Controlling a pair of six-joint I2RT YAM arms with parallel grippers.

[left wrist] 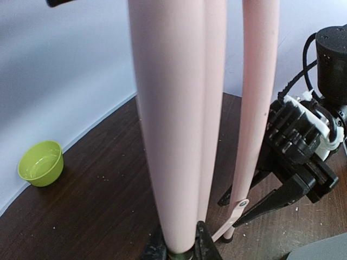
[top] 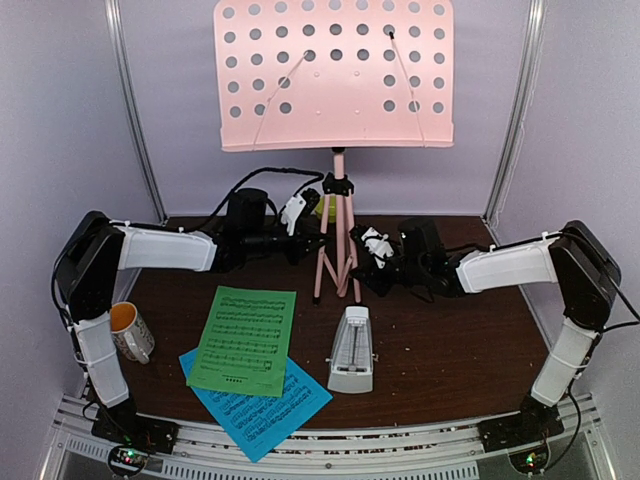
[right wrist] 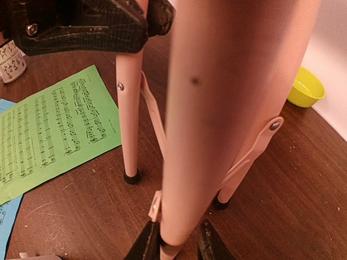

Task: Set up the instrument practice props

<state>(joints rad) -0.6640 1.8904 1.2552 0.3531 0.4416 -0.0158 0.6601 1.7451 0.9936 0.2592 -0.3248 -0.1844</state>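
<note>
A green sheet point(top: 245, 340) overlaps a blue sheet point(top: 290, 405) before the pink music stand point(top: 334, 75).

Top view: you get soft, even light from overhead. The pink music stand point(top: 335, 75) is bright, not blown out. The dark desk point(top: 450, 340) shows only faint shadows beside the metronome point(top: 352, 350). The frame poles bend slightly at the picture's edges.

Left wrist view: the legs point(left wrist: 173, 124) are too close to the lens, so they're soft and blurred. The lime bowl point(left wrist: 40, 162) carries a pale sheen, and the wall reads cool and flat.

Right wrist view: warmer tone. The near leg point(right wrist: 217, 108) is out of focus. Print on the green sheet point(right wrist: 54, 130) is sharp, the desk grain is clear, and the wall at far right is washed out.
</note>
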